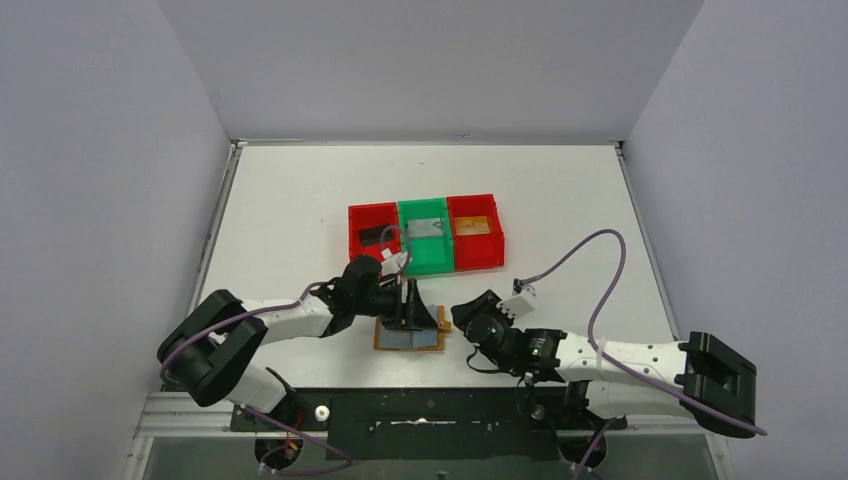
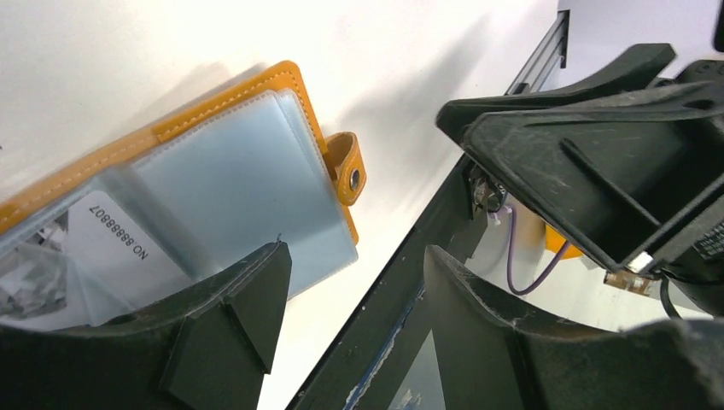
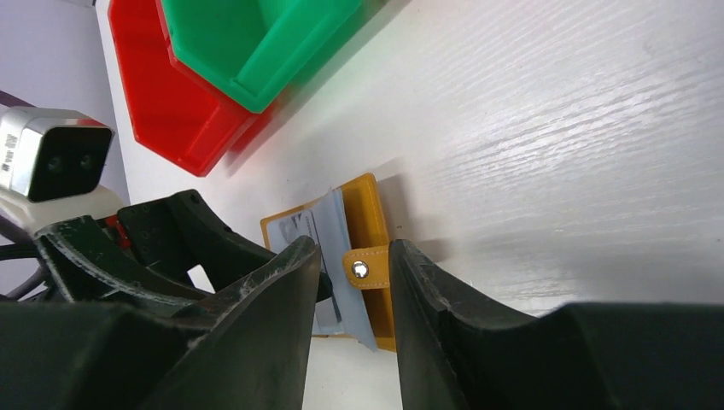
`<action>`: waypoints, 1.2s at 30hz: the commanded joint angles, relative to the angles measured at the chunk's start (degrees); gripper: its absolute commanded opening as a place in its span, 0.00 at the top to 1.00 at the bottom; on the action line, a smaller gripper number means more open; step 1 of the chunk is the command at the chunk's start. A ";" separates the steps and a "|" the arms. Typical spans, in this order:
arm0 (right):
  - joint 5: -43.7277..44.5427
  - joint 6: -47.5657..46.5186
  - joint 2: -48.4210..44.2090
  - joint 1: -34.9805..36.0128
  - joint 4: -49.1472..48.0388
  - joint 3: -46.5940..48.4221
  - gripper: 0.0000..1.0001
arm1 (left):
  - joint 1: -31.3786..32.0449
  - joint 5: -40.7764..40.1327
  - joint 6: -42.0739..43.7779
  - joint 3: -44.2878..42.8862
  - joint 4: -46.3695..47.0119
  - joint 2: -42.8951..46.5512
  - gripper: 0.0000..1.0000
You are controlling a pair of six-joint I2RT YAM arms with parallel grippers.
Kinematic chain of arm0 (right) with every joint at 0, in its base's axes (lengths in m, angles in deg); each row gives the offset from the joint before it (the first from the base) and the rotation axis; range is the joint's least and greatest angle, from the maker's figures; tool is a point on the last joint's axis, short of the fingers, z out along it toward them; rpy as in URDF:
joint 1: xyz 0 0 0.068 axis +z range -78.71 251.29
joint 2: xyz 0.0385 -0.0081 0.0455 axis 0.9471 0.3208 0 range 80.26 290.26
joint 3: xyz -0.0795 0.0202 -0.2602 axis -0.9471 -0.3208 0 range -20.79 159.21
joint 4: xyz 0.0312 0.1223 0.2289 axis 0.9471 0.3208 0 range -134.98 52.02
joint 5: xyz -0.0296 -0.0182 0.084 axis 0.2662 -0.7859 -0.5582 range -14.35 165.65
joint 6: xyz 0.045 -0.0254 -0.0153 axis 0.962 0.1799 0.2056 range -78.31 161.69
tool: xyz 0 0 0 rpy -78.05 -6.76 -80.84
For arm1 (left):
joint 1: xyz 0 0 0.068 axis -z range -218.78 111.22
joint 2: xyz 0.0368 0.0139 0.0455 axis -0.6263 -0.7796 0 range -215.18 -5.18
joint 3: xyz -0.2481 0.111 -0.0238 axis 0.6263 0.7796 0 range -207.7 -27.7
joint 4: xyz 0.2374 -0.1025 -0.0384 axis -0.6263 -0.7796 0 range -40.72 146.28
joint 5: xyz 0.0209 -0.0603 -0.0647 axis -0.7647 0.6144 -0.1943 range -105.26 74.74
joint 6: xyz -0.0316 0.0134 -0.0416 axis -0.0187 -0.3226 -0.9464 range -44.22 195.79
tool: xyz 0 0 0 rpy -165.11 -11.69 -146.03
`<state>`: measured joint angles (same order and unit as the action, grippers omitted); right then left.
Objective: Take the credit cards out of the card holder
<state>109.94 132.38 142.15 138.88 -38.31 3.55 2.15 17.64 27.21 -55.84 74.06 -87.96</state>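
The card holder (image 1: 410, 337) lies open and flat near the table's front edge, orange with pale blue sleeves (image 2: 248, 188). A white numbered credit card (image 2: 102, 231) sits inside its left sleeve. My left gripper (image 1: 407, 316) hangs over the holder, open (image 2: 354, 252), with one fingertip (image 2: 265, 265) above the right sleeve's edge and nothing between the jaws. My right gripper (image 1: 463, 319) is at the holder's right side. It is open (image 3: 354, 249), and the holder's snap tab (image 3: 363, 269) shows in the gap beside the right finger.
A row of bins stands behind the holder: red (image 1: 372, 222), green (image 1: 428, 250), red (image 1: 478, 245), each with a card lying in it. The black front rail (image 2: 401, 282) runs just in front of the holder. Purple cables loop over the right arm (image 1: 600, 250).
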 commanded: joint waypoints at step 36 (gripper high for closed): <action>-22.27 -23.90 24.67 -3.30 -17.34 18.03 0.56 | -4.64 -43.77 -0.53 1.59 -38.14 41.27 0.30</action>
<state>94.75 108.78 164.99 137.63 -50.33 20.42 -2.13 -28.12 27.73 -54.99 34.58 -47.66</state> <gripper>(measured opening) 0.456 0.715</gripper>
